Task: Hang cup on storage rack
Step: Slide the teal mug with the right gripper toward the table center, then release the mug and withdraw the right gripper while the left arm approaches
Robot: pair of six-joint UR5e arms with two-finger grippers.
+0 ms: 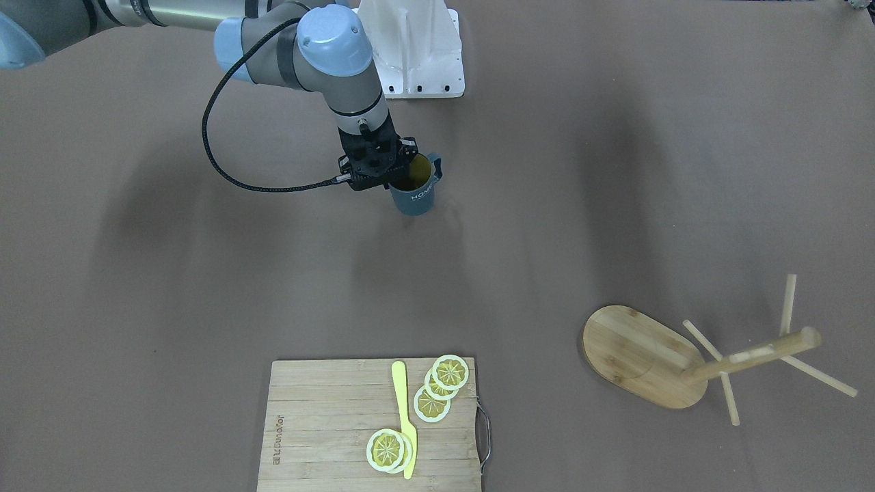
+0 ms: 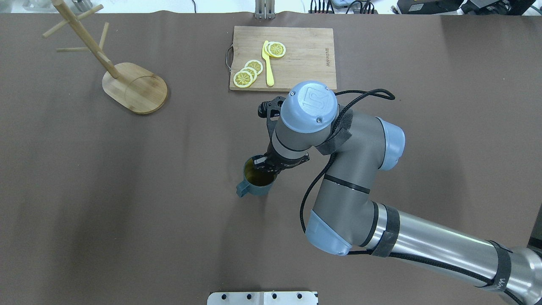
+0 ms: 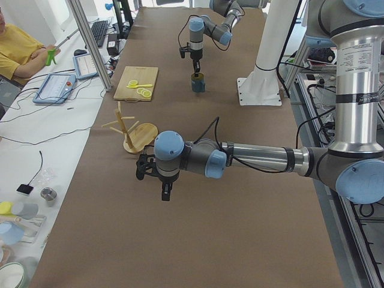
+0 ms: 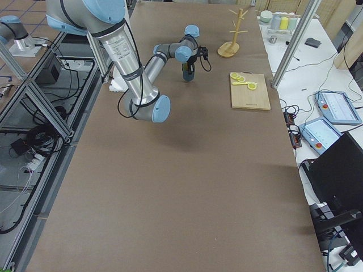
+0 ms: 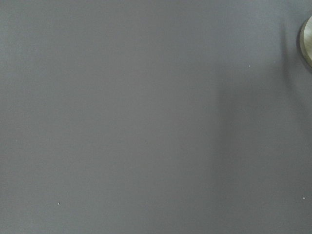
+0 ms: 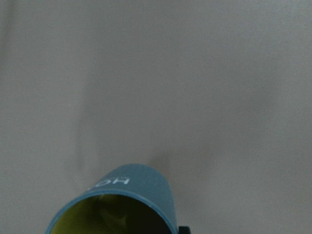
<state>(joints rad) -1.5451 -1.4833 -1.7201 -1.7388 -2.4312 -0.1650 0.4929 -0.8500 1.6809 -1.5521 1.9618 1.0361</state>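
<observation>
The dark blue-grey cup (image 2: 255, 183) with a yellow-olive inside and white "HOME" lettering is held upright just above mid-table, handle toward the robot's left. It also shows in the front view (image 1: 417, 193) and at the bottom of the right wrist view (image 6: 126, 202). My right gripper (image 2: 265, 166) comes down on its rim, one finger inside and one outside, shut on the wall. The bamboo storage rack (image 2: 93, 45) stands at the far left, well apart from the cup. My left gripper (image 3: 166, 193) shows only in the exterior left view, over bare table; I cannot tell if it is open.
A slatted cutting board (image 2: 296, 46) with lemon slices (image 2: 247, 73) and a yellow knife (image 2: 268, 63) lies at the far middle. A white mount base (image 1: 417, 61) stands at the robot's edge. The rack's oval base (image 5: 308, 44) edges into the left wrist view.
</observation>
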